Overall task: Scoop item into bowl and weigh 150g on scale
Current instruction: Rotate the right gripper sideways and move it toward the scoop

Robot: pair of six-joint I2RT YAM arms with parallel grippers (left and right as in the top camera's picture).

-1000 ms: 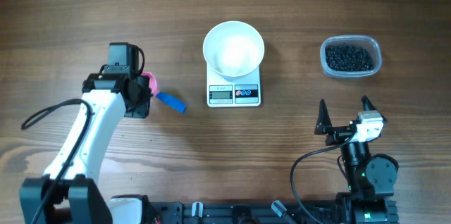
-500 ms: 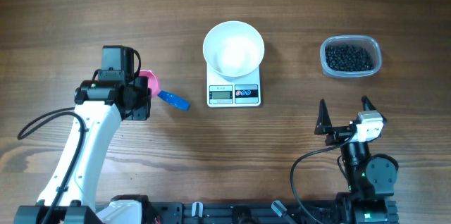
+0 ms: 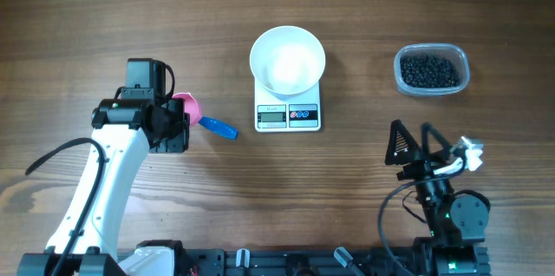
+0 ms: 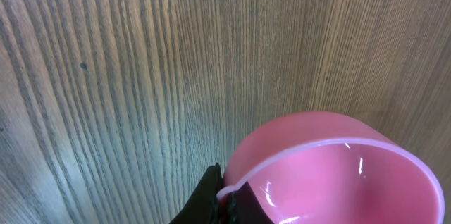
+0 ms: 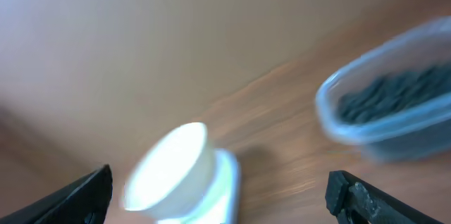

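While left gripper [image 4: 225, 201] pinches shut on rim of small pink plastic scoop [image 3: 185, 104] with blue handle, scoop is empty, left of scale, well apart from beads.

Step in hand, as judged: scoop gripped, nothing scooped yet.

Next move calls for right gripper to reach left across wooden table [image 3: 87, 16], past flat white rectangular digital scale [image 3: 288, 116], toward scoop's blue handle.

Right gripper [image 3: 414, 137]: jaws wide, holding nothing.

Tiny round black-blue beads [image 3: 427, 71]: dark grainy mass, all inside tub.

Deep round white bowl [image 3: 287, 57]: on scale, empty.
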